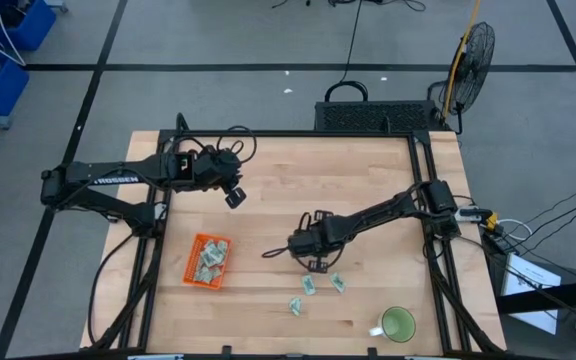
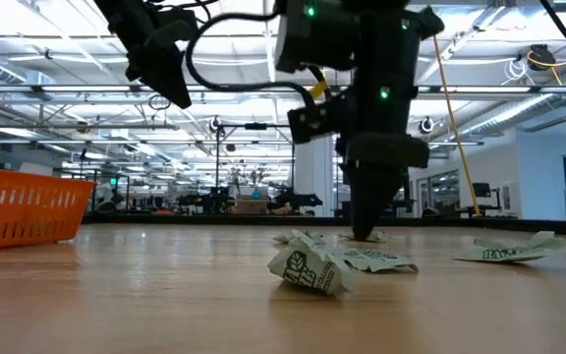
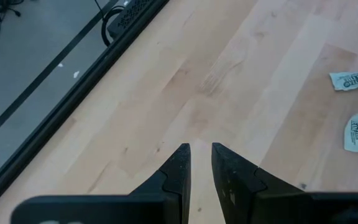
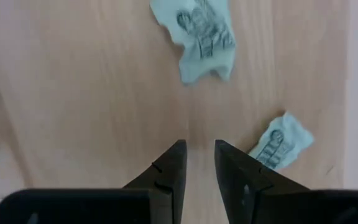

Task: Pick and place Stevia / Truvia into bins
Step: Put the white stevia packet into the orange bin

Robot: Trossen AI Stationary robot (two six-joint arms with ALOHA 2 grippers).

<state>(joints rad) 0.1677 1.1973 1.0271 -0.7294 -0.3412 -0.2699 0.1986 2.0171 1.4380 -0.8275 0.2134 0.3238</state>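
The orange tray (image 1: 208,262) sits left of centre near the table's near edge and holds several pale green packets; its wall (image 2: 23,202) shows in the low view. Four more packets lie loose right of it (image 1: 309,285) (image 1: 338,283) (image 1: 295,306), crumpled (image 2: 308,267). My right gripper (image 1: 315,264) (image 4: 197,148) points down just above them, its fingers down to a narrow slit with bare wood between them. One packet (image 4: 201,37) lies ahead of it and another (image 4: 281,143) beside one finger. My left gripper (image 1: 234,196) (image 3: 200,149) waits, slightly open, raised above the far left of the table. My right gripper comes from above, pointing down, with its fingertips (image 2: 367,231) at tabletop height. A packet's corner (image 4: 263,155) runs under the outer side of one finger. Whether the finger touches it, I cannot tell. Nothing shows between the fingers.
A green mug (image 1: 398,325) stands near the table's near right corner. A black frame runs around the table, with a dark box (image 1: 373,115) and a fan (image 1: 473,55) beyond the far edge. Bare wood lies between the tray and the loose packets.
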